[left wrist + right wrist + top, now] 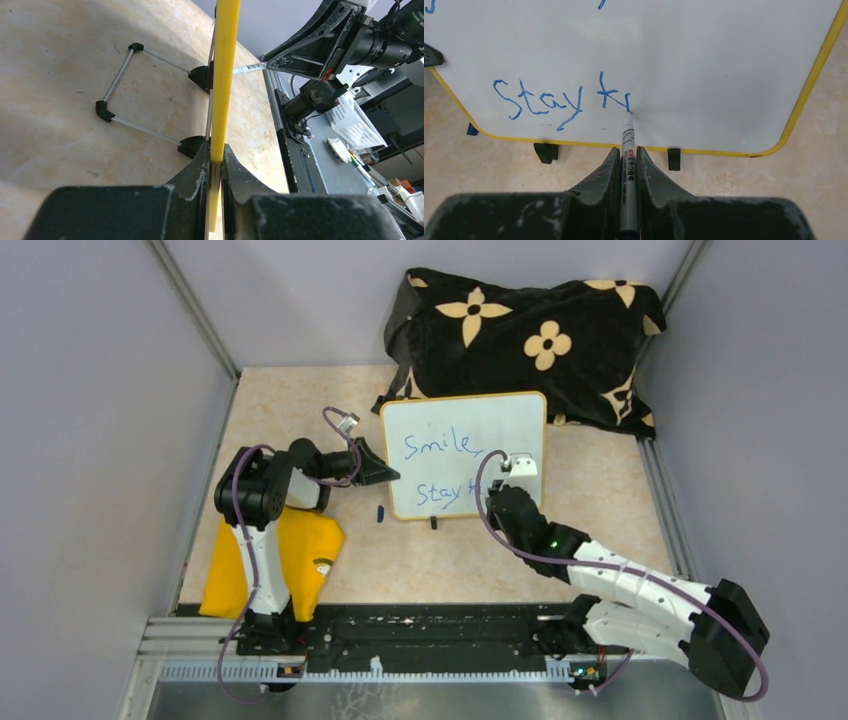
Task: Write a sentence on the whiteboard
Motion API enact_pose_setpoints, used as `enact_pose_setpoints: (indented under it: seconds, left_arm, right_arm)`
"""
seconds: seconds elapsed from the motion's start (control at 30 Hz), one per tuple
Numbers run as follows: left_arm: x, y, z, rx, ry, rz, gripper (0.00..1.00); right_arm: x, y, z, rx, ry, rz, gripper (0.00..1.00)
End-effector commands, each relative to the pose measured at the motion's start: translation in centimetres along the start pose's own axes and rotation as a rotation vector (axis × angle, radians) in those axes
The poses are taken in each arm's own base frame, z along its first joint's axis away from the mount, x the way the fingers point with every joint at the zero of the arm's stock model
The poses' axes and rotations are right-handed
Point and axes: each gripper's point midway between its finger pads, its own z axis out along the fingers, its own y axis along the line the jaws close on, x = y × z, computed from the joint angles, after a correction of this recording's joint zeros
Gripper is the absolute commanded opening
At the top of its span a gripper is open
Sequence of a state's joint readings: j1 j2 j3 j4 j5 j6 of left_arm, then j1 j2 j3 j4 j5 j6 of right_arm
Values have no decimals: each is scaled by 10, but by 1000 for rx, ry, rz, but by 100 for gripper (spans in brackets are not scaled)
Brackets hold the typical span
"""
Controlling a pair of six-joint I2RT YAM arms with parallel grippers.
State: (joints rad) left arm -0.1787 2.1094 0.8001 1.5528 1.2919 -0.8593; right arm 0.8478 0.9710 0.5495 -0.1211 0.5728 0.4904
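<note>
White and smooth, the whiteboard (463, 455) is a flat rectangle with rounded corners and a thin yellow-orange rim. It stands tilted near the middle of the table (600, 500), on two small black feet (545, 151) at its lower edge. From the left wrist view it is seen edge-on, and behind it a thin metal rod frame (117, 80) with black plastic corner joints rests on the tabletop. Blue handwriting on the board reads "Smile," above "Stay t", with one more stroke begun.

The left gripper (215, 155), black and scuffed, has its jaws pinched narrow on the board's left rim. The right gripper (626, 152), in front of the board's lower right part, has its jaws closed on a slim white marker (628, 165) with printed lettering. The marker's tip touches the board at the end of the blue writing.

A small dark blue piece (381, 512) lies on the table just beside the board's lower left corner. Behind the board sits a rumpled black cloth (525, 335) printed with cream flowers. Left of the board, by the left arm's base, lies a yellow-orange sheet-like thing (300, 550).

The tabletop is pale beige with a mottled, stone-like pattern. Plain grey walls (90, 440) with metal edge strips enclose it on three sides.
</note>
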Motion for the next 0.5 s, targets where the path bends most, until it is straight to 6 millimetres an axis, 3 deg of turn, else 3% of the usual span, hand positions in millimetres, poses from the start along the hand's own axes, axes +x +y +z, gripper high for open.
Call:
enact_pose_setpoints:
  seconds: [0.0,0.2,0.47]
  left_arm:
    - [15,2,5,31,5,71,0]
    - [15,2,5,31,4,72,0]
    - [15,2,5,31,5,71,0]
  right_arm:
    - [-24,3,-6,-18,-61,52,0]
    - [-45,4,-11,-12,-108,52,0]
    - [-53,3,-10,7,-129,49,0]
